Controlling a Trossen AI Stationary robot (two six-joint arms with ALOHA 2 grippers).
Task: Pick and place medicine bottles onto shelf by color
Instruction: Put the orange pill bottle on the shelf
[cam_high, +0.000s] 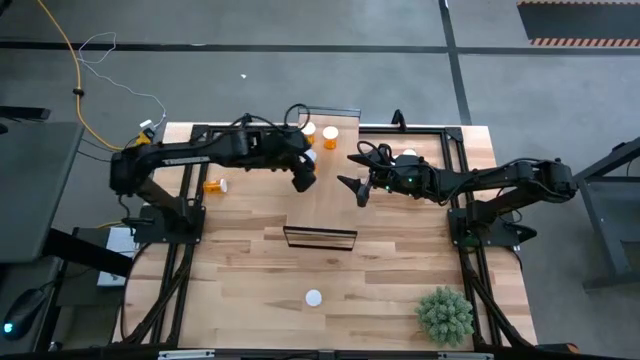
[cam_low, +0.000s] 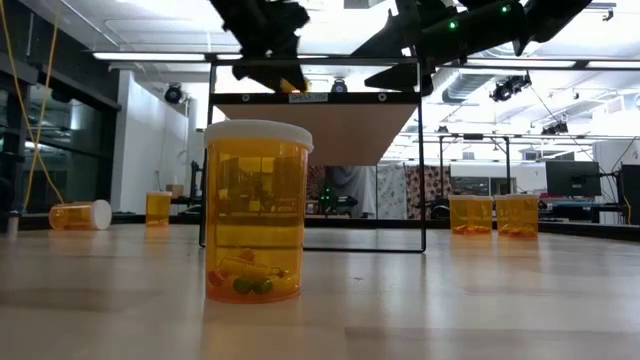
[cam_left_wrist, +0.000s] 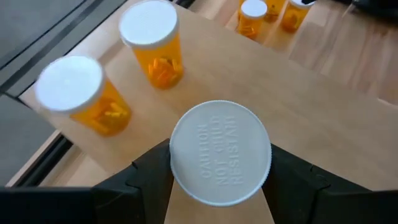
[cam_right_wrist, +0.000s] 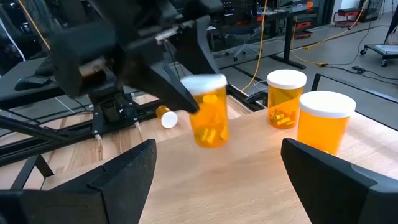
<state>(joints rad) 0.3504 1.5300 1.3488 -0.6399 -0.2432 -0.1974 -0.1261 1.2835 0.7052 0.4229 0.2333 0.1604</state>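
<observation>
My left gripper (cam_high: 303, 176) is over the long light-wood shelf (cam_high: 340, 210) and is shut on an orange pill bottle with a white cap (cam_left_wrist: 220, 151). Two more bottles (cam_left_wrist: 149, 43) (cam_left_wrist: 78, 93) stand upright on the shelf board's far end. My right gripper (cam_high: 360, 190) hangs open just right of the held bottle, and its fingers frame it from a distance in the right wrist view (cam_right_wrist: 217, 155). One bottle (cam_high: 214, 185) lies on its side on the table to the left. Another bottle (cam_low: 258, 210) stands upright near the table's near edge. My left gripper pinches the bottle between its two fingers, one on each side of the body just below the cap (cam_right_wrist: 200, 102). The fingers come slanting down from above and from the table's left. The bottle stands upright over the shelf board; I cannot tell whether its base touches the board.
At least three bottles (cam_low: 470, 215) (cam_low: 517, 215) stand on the table right of the shelf, and one (cam_low: 158, 207) stands to its left. A small green plant (cam_high: 443, 315) sits at the near right corner. Bare tabletop (cam_high: 250, 270) lies in front of the shelf.
</observation>
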